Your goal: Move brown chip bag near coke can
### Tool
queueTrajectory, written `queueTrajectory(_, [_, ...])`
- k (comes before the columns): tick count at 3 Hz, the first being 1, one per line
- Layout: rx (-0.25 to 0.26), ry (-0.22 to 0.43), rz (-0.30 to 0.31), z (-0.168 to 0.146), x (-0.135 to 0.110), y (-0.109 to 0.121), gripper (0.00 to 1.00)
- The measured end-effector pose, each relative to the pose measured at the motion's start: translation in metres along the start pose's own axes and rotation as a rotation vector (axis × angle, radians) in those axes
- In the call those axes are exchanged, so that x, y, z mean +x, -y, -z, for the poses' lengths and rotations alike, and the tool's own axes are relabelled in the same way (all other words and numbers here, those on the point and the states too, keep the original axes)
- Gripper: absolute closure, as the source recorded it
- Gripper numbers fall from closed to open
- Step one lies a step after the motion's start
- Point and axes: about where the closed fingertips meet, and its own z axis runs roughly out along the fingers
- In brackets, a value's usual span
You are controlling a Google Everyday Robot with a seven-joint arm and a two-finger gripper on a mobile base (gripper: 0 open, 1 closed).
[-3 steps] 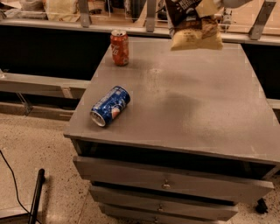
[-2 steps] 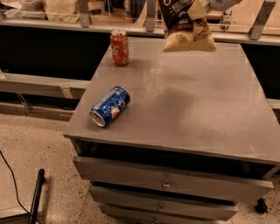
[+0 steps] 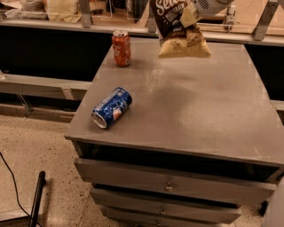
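The brown chip bag (image 3: 177, 27) hangs in the air above the far middle of the grey table (image 3: 191, 106), dark brown with white script and a tan lower edge. My gripper (image 3: 191, 13) is at the top of the view, shut on the bag's right upper side and holding it off the table. The coke can (image 3: 121, 48) stands upright on the far left of the table, to the left of the bag and a little apart from it.
A blue soda can (image 3: 112, 107) lies on its side near the table's left front edge. Drawers (image 3: 168, 186) sit under the tabletop. A counter rail (image 3: 88, 24) runs behind the table. A black pole (image 3: 35, 199) leans on the floor at lower left.
The gripper has carried the chip bag to the left, closer to the coke can. Both cans have stayed in place.
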Motion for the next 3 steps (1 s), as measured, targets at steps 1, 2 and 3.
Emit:
queueTrajectory(1, [-0.02, -0.047, -0.011, -0.016, 0.001, -0.007, 1.0])
queueTrajectory(2, [-0.054, -0.073, -0.021, -0.035, 0.001, -0.019, 1.0])
queueTrajectory(3, [-0.085, -0.086, -0.024, -0.05, 0.0, -0.03, 1.0])
